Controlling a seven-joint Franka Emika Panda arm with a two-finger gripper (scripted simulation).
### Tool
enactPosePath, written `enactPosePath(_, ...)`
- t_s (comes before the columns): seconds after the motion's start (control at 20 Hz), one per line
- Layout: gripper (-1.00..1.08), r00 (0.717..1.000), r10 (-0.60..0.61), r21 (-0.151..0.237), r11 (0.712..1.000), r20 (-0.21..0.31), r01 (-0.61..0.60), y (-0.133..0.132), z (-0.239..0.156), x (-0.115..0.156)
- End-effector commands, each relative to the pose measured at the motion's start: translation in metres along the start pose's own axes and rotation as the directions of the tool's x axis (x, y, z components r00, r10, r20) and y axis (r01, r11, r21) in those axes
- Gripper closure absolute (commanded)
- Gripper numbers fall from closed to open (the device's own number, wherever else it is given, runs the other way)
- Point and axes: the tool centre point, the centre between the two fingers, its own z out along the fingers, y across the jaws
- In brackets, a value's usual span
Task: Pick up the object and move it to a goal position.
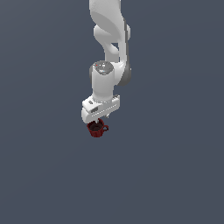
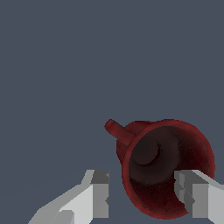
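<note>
I am hanging my gripper (image 1: 97,119) low over the desk (image 1: 43,175), right above the mug (image 1: 97,128), which is sitting just under my white wrist block in the exterior view.

Going left to right in the wrist view: one finger (image 2: 94,192) is standing clear in open space, with a gap of bare desk between it and the mug's wall. Next is the mug's handle (image 2: 114,130), sticking out away from my fingers rather than along the line between them. Then the mug's dark interior, and last my other finger (image 2: 197,194), which is lying over the mug's rim, or even over its mouth.

So the gripper is standing wide open and holding nothing. The mug is not sitting centred between the fingers: it is lying off toward that second finger. Whether that finger is already touching the rim I cannot tell.

That offset is, I judge, what the coming move turns on. If I close as I am, one finger may be pressing inside the cup while the other travels far before meeting the wall, and that could push or tip the mug. I am therefore thinking of shifting sideways toward the mug until its body is sitting evenly between the fingers, with the handle left out of the pinch.

I see no goal marker in either view, and the pick-up looks not yet done.
</note>
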Motion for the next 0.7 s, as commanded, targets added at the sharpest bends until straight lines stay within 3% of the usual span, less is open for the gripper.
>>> enactPosePath(0.0,-0.20,0.999,-0.048,-0.005,0.999,-0.001,0.048,-0.0012,0.0034,-0.0050)
enactPosePath(0.65,-0.20,0.993,-0.121,-0.012,0.993,-0.002,0.121,-0.0034,0.0100,-0.0133)
